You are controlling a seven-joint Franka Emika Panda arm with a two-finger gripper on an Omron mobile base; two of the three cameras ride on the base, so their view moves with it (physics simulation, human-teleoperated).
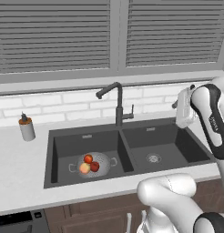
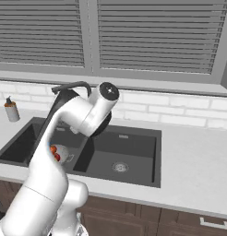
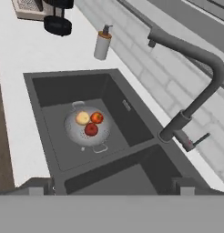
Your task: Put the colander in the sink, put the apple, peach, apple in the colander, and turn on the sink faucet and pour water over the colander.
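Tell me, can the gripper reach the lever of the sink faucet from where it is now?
Probably yes. The gripper is open and looks along the sink, and the sink faucet lever stands free at its side. The colander with fruit lies lower in the basin, out of that path.

Flat, even light, soft rendered pictures

No glare or hard shadows anywhere; the sink (image 1: 127,150) basins read dark against the pale counter (image 1: 18,173), the closed blinds (image 1: 54,34) look uniformly grey, and edges are slightly soft and blocky throughout.
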